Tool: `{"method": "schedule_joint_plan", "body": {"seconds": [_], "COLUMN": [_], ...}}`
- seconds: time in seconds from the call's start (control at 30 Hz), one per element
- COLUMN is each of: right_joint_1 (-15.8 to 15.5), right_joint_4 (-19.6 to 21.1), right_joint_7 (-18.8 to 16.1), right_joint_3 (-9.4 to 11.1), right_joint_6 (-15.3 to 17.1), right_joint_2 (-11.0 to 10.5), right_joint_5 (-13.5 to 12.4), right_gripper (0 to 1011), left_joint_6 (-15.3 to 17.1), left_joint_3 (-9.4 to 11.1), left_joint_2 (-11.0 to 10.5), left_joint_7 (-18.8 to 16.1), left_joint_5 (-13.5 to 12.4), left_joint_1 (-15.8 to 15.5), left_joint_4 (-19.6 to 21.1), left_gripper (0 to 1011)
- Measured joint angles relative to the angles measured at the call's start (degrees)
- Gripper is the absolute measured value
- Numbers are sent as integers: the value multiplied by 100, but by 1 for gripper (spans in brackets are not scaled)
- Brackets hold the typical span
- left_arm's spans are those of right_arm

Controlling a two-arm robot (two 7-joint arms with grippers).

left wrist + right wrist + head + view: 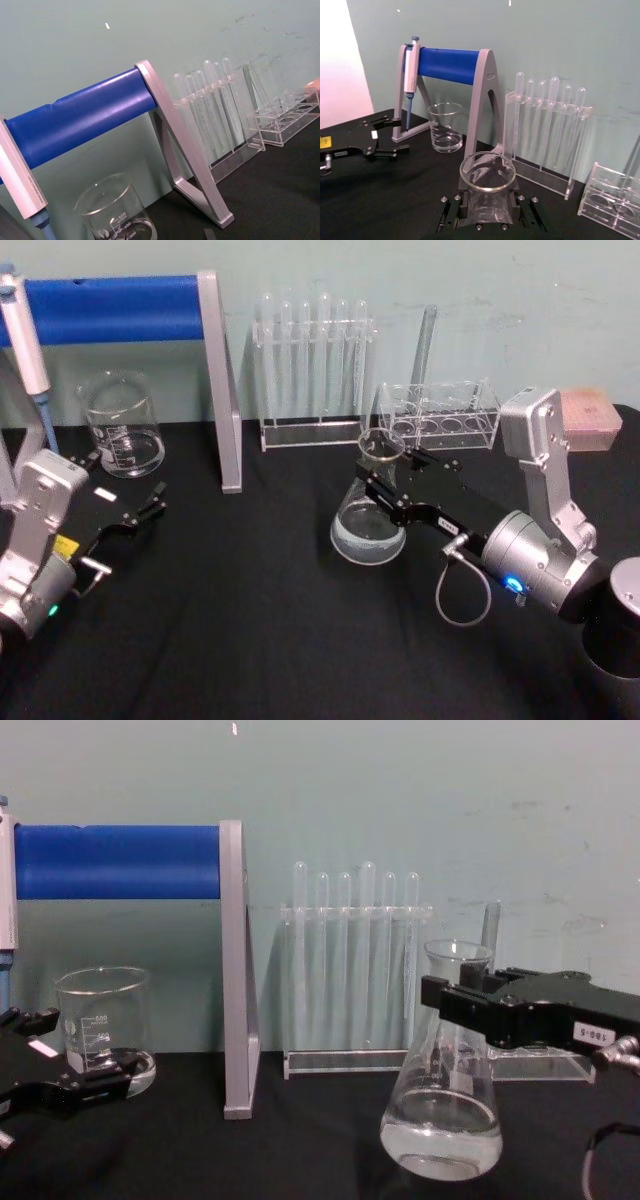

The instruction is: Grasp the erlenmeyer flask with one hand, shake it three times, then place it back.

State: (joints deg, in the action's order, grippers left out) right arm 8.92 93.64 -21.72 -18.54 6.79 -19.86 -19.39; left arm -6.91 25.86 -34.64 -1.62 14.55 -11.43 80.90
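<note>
Right hand [388, 478] is closed around the neck of the flask [362, 505], midway across the tabletop [250, 620]; left hand [135, 515] lies open at far left. Thin glass holding a little water [368, 540], the flask likely handles light, stiff, slick and breakable; just under its flared rim looks the safest hold.

Right arm [545, 455]: enters the head view at 4 o'clock. The silver link folds down to the wrist [525, 560], which aims toward 10 o'clock.

Right gripper [388, 472]: the jaws are closed around the neck of the erlenmeyer flask [368, 530], one black finger on each side.

Left arm [35, 530]: sits at 8 o'clock in the head view, aimed toward 2 o'clock.

Left gripper [395, 134]: the fingers are spread apart with nothing between them, well above the table.
</note>
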Motion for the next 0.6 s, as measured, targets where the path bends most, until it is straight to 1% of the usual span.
{"method": "schedule_joint_plan", "body": {"seconds": [0.23, 0.37, 0.57, 0.6], "right_joint_1": [93, 156, 227, 227], "right_joint_4": [-108, -188, -284, -284], "right_joint_7": [-201, -362, -592, -592], "right_joint_3": [-74, -131, -230, -230], "right_joint_6": [-21, -80, -218, -218], "right_joint_2": [-147, -267, -443, -443], "right_joint_5": [-185, -286, -383, -383], "right_gripper": [448, 448, 448, 448], "left_joint_6": [0, 0, 0, 0], "left_joint_3": [0, 0, 0, 0], "left_joint_2": [0, 0, 0, 0], "left_joint_7": [0, 0, 0, 0], "left_joint_5": [0, 0, 0, 0], "left_joint_1": [0, 0, 0, 0], "left_joint_4": [0, 0, 0, 0], "left_gripper": [1001, 1001, 1001, 1001]}}
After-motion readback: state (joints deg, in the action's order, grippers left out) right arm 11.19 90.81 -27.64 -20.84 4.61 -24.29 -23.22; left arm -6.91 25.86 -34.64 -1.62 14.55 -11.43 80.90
